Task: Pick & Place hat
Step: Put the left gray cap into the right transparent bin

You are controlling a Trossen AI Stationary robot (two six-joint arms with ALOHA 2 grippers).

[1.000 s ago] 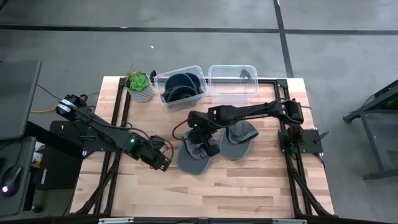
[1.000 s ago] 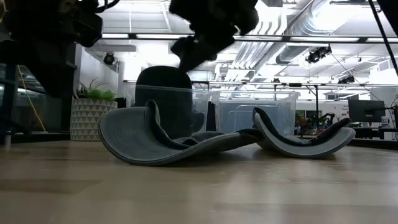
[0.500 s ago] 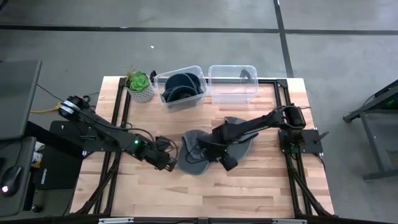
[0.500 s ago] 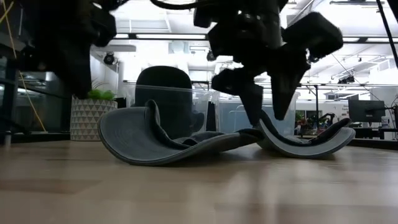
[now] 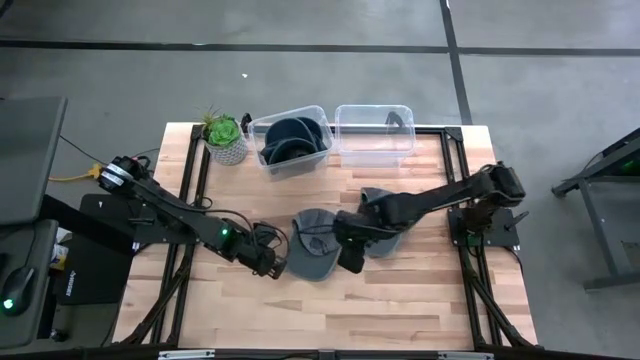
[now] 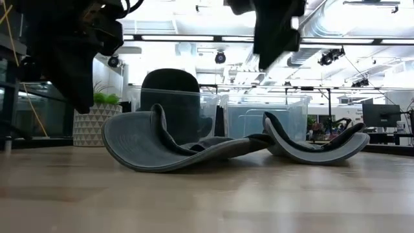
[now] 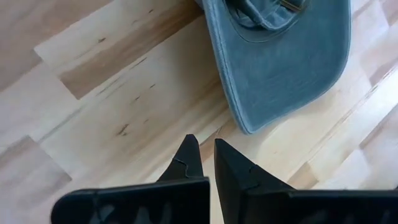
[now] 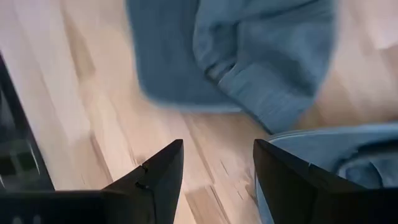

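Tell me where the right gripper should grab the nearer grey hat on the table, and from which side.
Probably the upturned brim of the nearer grey hat. In the low view that edge curls up off the table while the middle lies flat, so fingers could close across it. The right gripper is open, beside the hat's right side; coming down from above onto a lifted edge looks simplest. The left gripper waits shut at the hat's left.

Hat [image 7: 283,59] below me: matt blue-grey cloth, stitched brim edge. Worktop [image 7: 112,106]: pale wood, smooth, visible grain. My fingers [image 7: 186,163]: matt black plastic. Bins [image 5: 374,130]: clear glossy plastic.
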